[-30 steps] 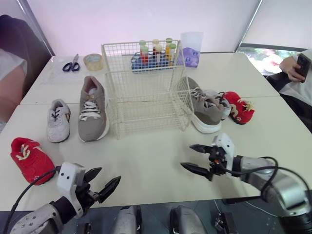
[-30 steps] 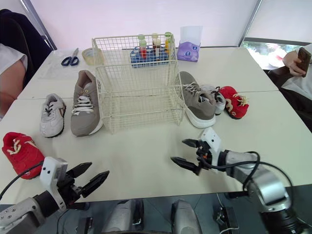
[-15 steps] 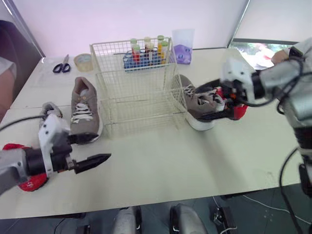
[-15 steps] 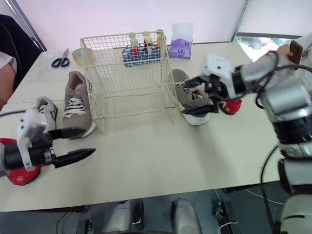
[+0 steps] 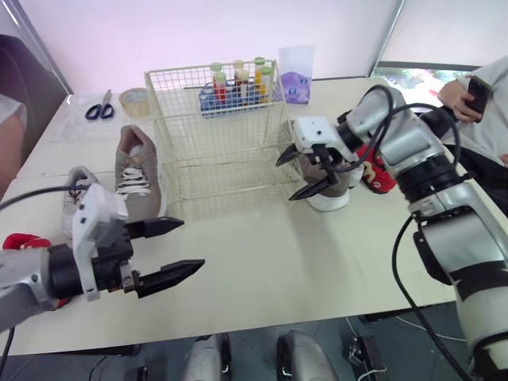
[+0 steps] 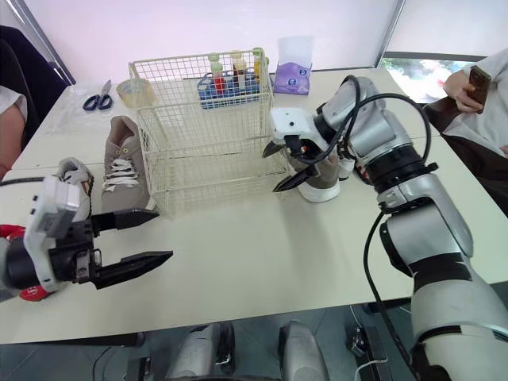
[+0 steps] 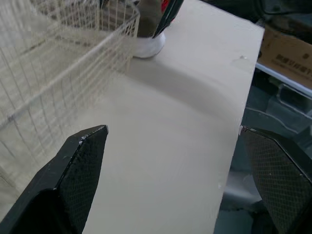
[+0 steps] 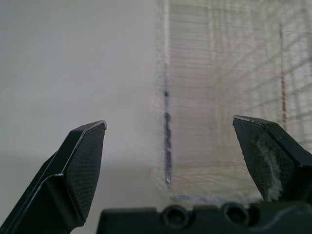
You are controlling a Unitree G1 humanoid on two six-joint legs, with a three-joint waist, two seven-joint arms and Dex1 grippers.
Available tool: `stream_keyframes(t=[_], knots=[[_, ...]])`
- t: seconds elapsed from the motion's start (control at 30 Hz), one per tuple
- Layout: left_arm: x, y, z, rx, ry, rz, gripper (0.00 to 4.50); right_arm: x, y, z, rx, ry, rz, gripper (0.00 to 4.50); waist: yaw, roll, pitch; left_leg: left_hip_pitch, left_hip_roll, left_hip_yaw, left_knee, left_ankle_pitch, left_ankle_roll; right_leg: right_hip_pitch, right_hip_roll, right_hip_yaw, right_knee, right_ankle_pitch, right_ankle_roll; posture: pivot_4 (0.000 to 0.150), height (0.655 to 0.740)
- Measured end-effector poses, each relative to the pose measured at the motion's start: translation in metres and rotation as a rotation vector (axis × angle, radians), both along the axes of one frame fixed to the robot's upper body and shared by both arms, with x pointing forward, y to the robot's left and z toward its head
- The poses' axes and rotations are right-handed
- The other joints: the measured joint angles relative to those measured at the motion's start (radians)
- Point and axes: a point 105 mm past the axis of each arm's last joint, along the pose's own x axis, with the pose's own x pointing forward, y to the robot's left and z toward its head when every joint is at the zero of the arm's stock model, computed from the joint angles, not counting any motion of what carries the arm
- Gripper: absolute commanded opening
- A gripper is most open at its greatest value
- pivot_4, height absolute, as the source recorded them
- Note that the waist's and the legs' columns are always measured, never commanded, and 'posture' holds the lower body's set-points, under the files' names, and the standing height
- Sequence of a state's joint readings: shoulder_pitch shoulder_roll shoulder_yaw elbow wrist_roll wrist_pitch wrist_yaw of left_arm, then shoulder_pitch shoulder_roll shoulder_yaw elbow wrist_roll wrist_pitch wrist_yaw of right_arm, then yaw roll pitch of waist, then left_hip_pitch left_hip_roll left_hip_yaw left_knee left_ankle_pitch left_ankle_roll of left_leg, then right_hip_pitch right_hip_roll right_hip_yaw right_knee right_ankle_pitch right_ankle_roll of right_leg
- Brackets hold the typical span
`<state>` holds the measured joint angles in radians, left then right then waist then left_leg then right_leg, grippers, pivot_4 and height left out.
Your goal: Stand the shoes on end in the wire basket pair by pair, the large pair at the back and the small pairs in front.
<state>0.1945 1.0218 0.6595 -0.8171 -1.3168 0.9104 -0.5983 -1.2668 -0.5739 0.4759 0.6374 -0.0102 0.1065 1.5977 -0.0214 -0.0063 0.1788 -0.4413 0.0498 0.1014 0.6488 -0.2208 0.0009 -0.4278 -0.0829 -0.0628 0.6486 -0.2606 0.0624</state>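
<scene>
Red shoe (image 5: 16,240) lies nearest me on the tabletop (image 5: 262,270), beside my left gripper (image 5: 171,248), whose fingers are spread wide. Farther on, one large grey shoe (image 5: 133,171) lies left of the wire basket (image 5: 218,151); my right gripper (image 5: 290,176), fingers apart, hovers just beside the other grey shoe (image 5: 340,189) on its right.

head stereo: high, facing forward and down over table (image 5: 262,262), both eyes share wire basket (image 6: 208,135) | left wrist: low over tabletop, basket alongside | right wrist: close, facing basket mesh
</scene>
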Motion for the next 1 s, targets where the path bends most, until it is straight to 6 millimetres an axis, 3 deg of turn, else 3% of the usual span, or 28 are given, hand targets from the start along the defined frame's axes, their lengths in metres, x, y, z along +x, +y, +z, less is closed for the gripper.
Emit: stream_keyframes(t=[0.13,0.17,0.27,0.5,1.0], knots=[[0.001,-0.003,0.0,-0.001,-0.016,0.009,4.5,0.005,0.012,-0.017,-0.02,0.027,0.004,2.29,0.0,0.0,0.0,0.001,0.002,-0.001,-0.001,0.004,-0.003,-0.001,0.003,0.0,0.001,0.001,-0.007,0.15,0.74],[0.002,-0.004,0.0,-0.002,-0.019,0.007,4.5,0.006,0.014,-0.023,-0.025,0.036,-0.002,1.6,0.0,0.0,0.0,0.001,0.002,-0.001,-0.001,0.004,-0.003,-0.001,0.003,0.0,0.002,0.002,-0.007,0.15,0.74],[0.003,-0.006,-0.003,0.001,-0.014,0.005,4.5,0.013,0.011,-0.027,-0.035,0.012,-0.037,0.1,-0.001,0.0,0.0,0.002,0.002,0.0,0.0,0.005,-0.004,0.0,0.003,0.001,0.002,0.002,-0.008,0.15,0.74],[0.007,-0.008,-0.005,0.003,-0.025,0.007,4.5,0.015,0.014,-0.027,-0.03,0.001,-0.079,0.04,-0.001,0.0,0.0,0.002,0.003,0.0,-0.002,0.005,-0.003,-0.001,0.003,0.002,0.002,0.003,-0.008,0.15,0.74],[0.023,-0.009,-0.009,0.007,-0.032,-0.003,4.5,-0.008,0.016,-0.031,0.06,-0.016,-0.26,0.04,0.009,0.0,0.0,0.0,0.002,0.0,-0.002,0.005,-0.003,-0.002,0.002,0.001,0.001,0.003,-0.008,0.15,0.74]])
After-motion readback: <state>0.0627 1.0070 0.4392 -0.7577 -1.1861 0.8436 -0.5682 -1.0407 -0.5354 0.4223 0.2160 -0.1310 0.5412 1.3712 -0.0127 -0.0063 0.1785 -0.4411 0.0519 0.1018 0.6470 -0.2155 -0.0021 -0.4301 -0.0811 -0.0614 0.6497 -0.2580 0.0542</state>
